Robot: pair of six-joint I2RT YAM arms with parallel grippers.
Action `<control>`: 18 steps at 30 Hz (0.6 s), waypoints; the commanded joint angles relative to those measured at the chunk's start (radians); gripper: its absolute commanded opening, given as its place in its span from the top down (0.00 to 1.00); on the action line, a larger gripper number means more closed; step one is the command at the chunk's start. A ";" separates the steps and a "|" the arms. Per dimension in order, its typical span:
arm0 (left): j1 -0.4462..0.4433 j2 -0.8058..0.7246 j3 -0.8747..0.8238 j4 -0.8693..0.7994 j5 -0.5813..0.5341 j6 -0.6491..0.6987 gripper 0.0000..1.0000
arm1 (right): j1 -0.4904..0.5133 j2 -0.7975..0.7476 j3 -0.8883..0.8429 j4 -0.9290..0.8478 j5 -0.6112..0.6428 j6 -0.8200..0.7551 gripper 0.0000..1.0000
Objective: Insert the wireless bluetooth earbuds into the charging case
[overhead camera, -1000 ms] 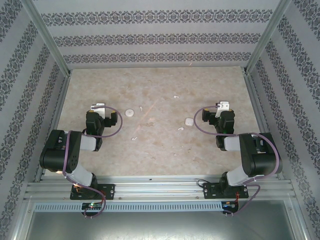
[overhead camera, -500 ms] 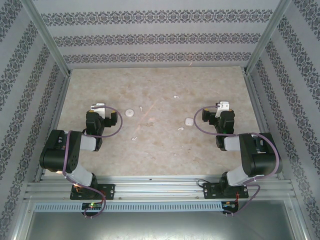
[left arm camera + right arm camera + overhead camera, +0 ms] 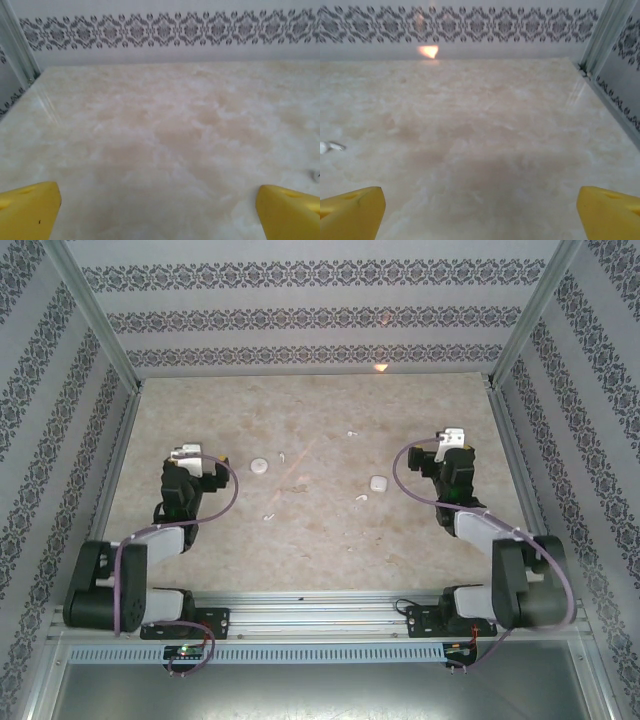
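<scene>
By my judgement the task is not yet begun: all four earbuds lie loose on the table (image 3: 320, 550) and none sits in a case. From above, the far-left earbud (image 3: 282, 455) lies just beside the round case (image 3: 260, 466). The far-right earbud (image 3: 351, 433) lies alone, further back, and the near-left earbud (image 3: 268, 515) lies nearer to the left arm. The near-right earbud (image 3: 360, 498) lies just beside the rounded-square case (image 3: 377, 483). So everything is left to do: a case must be opened if it is closed, and each earbud must be picked up and seated. The left gripper (image 3: 187, 454) stands left of the round case and the right gripper (image 3: 452, 444) stands right of the rounded-square case, both apart from every object. In the wrist views the yellow jaws of the left gripper (image 3: 159, 212) and of the right gripper (image 3: 480, 214) are spread wide over bare table, and they hold nothing. The cases are too small to tell whether their lids are open, or which earbud belongs to which case. The fingertips are cut off by the lower edge of each wrist view. A small white piece (image 3: 330, 146) at the left border of the right wrist view is probably an earbud, and a speck (image 3: 315, 175) at the right border of the left wrist view I cannot identify.
</scene>
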 commanded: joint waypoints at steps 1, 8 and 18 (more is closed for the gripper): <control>0.012 -0.096 0.094 -0.303 -0.033 -0.083 0.00 | 0.029 -0.086 0.139 -0.363 0.023 0.055 0.02; 0.011 -0.178 0.284 -0.807 0.035 -0.303 0.00 | 0.137 -0.084 0.475 -1.073 -0.028 0.305 0.06; -0.045 0.066 0.517 -1.278 0.162 -0.363 0.00 | 0.242 0.169 0.617 -1.341 -0.136 0.474 0.09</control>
